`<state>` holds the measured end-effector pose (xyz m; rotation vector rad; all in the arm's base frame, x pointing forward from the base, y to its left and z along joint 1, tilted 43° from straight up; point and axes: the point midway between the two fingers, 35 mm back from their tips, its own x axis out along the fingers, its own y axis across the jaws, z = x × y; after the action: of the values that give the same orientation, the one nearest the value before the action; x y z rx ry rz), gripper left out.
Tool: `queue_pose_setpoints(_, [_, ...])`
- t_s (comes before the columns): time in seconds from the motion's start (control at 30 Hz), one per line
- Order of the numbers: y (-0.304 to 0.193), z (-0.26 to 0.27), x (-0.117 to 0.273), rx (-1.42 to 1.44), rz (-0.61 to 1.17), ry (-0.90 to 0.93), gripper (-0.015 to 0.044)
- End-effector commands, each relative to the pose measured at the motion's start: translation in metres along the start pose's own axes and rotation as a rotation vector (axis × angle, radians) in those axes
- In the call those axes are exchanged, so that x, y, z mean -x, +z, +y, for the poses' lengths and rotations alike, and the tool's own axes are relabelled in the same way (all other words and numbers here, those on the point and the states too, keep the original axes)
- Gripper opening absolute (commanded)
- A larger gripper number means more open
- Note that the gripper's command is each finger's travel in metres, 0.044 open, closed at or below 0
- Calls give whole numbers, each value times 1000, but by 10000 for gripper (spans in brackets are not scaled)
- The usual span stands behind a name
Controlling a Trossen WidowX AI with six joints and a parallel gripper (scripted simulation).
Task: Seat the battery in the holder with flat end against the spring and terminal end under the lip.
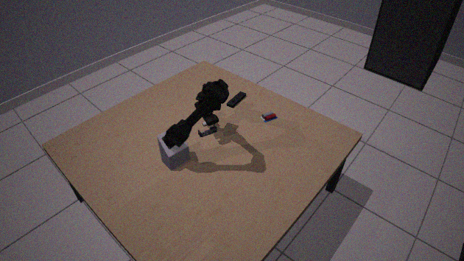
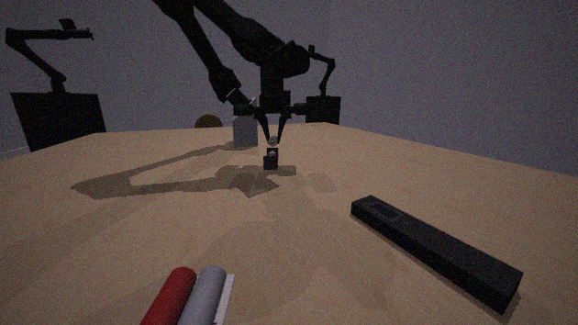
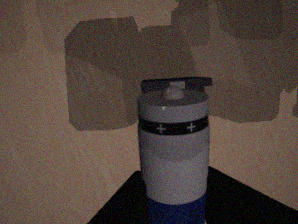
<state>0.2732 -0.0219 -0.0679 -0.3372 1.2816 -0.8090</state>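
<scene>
My gripper [image 2: 273, 140] [image 3: 172, 177] is shut on the battery [image 2: 272, 140] [image 3: 173, 160], one finger on each side. The battery is grey-white with a blue part and a black band with plus signs; its terminal end points away from the wrist camera. The small dark holder [image 1: 207, 132] [image 2: 271, 162] [image 3: 201, 81] stands on the table. In the exterior view the battery hangs just above it, with a small gap. In the wrist view only a dark bar of the holder's end shows beyond the terminal; the battery hides the rest, spring included.
A long black block [image 1: 236, 99] [image 2: 436, 252] lies on the table [image 1: 147, 206]. A red cylinder [image 1: 271, 116] [image 2: 170, 296] and a grey cylinder [image 2: 202, 296] lie side by side. The arm's pale base block [image 1: 177, 158] [image 2: 245, 131] is behind the holder in the exterior view.
</scene>
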Motion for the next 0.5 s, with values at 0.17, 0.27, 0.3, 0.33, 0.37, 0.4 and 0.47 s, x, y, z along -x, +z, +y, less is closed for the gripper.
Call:
queue_pose_setpoints(0.17, [-2, -5, -14, 12, -93, 2, 77])
queue_pose_setpoints(0.27, [-3, -7, -17, 13, -122, 7, 77])
queue_pose_setpoints(0.3, [-3, -7, -18, 13, -127, 7, 77])
queue_pose_setpoints(0.33, [-3, -7, -18, 13, -128, 7, 77])
queue_pose_setpoints(0.37, [-3, -7, -18, 13, -129, 8, 77])
queue_pose_setpoints(0.4, [-3, -7, -18, 14, -132, 8, 77])
queue_pose_setpoints(0.47, [-3, -6, -20, 15, -141, 10, 77])
